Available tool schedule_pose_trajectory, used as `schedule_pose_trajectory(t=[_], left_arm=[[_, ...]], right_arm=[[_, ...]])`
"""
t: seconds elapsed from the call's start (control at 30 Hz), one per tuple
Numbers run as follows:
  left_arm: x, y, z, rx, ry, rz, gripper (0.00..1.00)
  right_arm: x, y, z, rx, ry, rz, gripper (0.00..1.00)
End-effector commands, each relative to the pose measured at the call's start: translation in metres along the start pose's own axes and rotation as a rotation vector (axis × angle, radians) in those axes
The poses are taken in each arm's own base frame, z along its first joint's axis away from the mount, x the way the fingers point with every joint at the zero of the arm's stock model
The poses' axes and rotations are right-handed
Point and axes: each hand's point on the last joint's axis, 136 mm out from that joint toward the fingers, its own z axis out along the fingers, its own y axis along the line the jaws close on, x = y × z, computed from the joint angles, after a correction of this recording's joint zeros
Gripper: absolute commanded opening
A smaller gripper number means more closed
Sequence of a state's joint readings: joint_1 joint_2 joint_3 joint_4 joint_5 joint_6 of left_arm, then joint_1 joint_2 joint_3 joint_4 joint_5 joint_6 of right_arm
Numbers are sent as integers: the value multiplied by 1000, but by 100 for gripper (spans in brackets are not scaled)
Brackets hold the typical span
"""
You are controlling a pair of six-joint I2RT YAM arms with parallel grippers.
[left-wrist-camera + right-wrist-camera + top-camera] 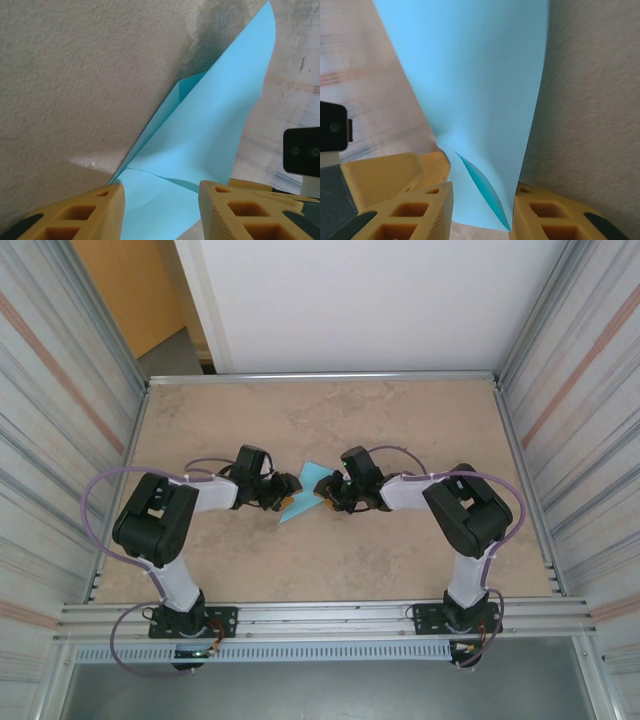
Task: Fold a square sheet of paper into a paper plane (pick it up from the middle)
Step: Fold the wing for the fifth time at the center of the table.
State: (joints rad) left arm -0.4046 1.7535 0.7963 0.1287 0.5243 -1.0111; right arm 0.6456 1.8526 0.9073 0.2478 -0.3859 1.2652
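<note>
A pale stone-patterned desk (330, 560) seen from above, with both my arms reaching inward to meet at its middle. Between them is the square sheet of paper (312, 478), light blue and partly creased, its long axis slanting from near-left to far-right. My left hand (283, 493) is just left of it and my right hand (330, 492) just right, both equally near. From the left wrist, the paper fills the gap between my yellow fingers (75, 212). From the right wrist it bows between the fingers (555, 215). Both pairs stand apart, and I cannot tell if either clamps the sheet.
</note>
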Motion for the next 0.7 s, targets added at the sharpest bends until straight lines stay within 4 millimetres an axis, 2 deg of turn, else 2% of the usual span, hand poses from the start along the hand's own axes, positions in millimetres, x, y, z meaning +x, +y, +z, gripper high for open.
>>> schedule_pose_trajectory(t=[0.0,0.23,0.43,0.53,0.67], left_arm=[[19,27,5,-79,63,-65,44],[15,17,0,-54,44,-39,45],[12,4,-7,-25,22,11,46],[12,-4,-13,-4,15,71,48],[17,-9,-23,-47,-27,235,51]], right_arm=[[2,1,3,-35,13,23,30],[2,-2,6,-42,22,55,26],[-2,-6,5,-22,14,66,14],[-4,-3,3,-25,5,56,8],[-5,2,-5,-26,-11,41,3]])
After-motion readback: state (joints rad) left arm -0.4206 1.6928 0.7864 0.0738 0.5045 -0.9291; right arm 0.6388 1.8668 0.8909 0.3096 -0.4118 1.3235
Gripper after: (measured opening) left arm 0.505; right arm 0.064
